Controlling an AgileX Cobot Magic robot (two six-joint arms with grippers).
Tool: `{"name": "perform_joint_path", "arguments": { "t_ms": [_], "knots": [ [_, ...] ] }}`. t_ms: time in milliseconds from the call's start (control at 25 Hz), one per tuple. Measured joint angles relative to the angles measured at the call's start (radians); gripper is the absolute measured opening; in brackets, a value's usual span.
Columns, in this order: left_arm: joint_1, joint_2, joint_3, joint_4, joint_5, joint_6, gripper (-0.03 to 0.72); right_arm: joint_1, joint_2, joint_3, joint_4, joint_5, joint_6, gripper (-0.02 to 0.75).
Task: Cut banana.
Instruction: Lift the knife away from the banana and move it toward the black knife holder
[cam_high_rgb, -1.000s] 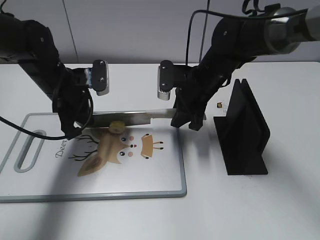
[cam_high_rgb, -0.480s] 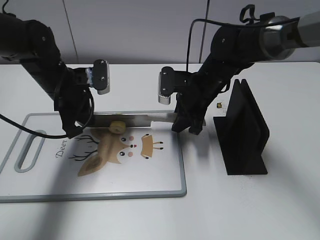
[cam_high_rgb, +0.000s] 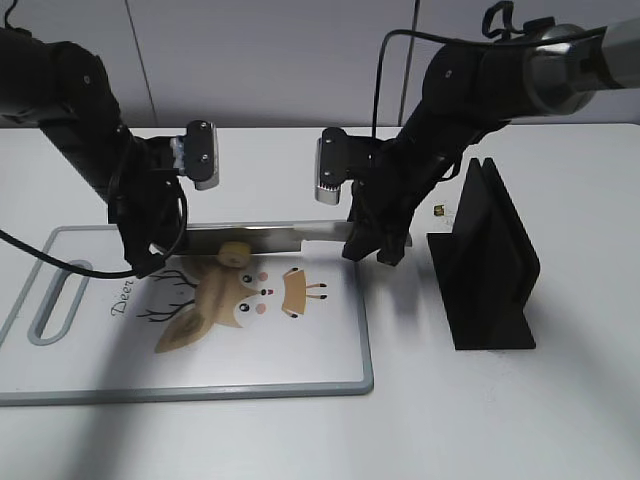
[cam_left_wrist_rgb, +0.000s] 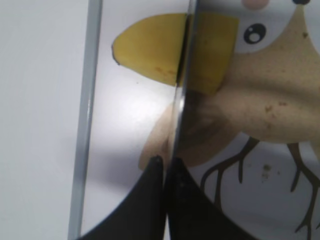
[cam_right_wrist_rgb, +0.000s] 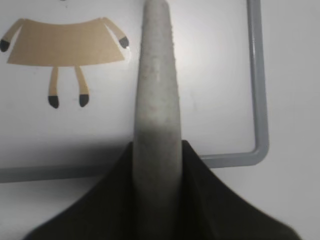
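Note:
A short yellow banana piece (cam_high_rgb: 234, 253) lies on the white cutting board (cam_high_rgb: 300, 350) with a deer print. A knife (cam_high_rgb: 255, 236) is held edge-down above it, with the blade edge in the banana (cam_left_wrist_rgb: 150, 50). In the left wrist view the thin blade (cam_left_wrist_rgb: 181, 105) splits the banana in two. My left gripper (cam_high_rgb: 150, 255) is shut on the blade's tip end (cam_left_wrist_rgb: 165, 162). My right gripper (cam_high_rgb: 375, 245) is shut on the knife's pale grey handle (cam_right_wrist_rgb: 156, 95) at the board's right edge.
A black knife stand (cam_high_rgb: 490, 260) is upright on the table right of the board, close to my right arm. A small brown bit (cam_high_rgb: 440, 211) lies behind it. The board's grey rim (cam_right_wrist_rgb: 257, 100) runs beside the handle.
The knife handle end dipped slightly and has come back up a little. The banana piece and the left gripper stay about where they were.

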Motion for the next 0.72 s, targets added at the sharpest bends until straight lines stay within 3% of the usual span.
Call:
{"name": "perform_joint_path", "arguments": {
  "t_ms": [600,720],
  "knots": [
    [-0.001,-0.124,0.021,0.009,0.154,-0.028,-0.007,0.004,-0.098,0.007,0.022,0.107,-0.002,0.160],
    [-0.001,-0.124,0.021,0.005,0.159,-0.036,0.041,0.004,-0.098,0.007,0.025,0.114,-0.001,0.160]
  ]
}}
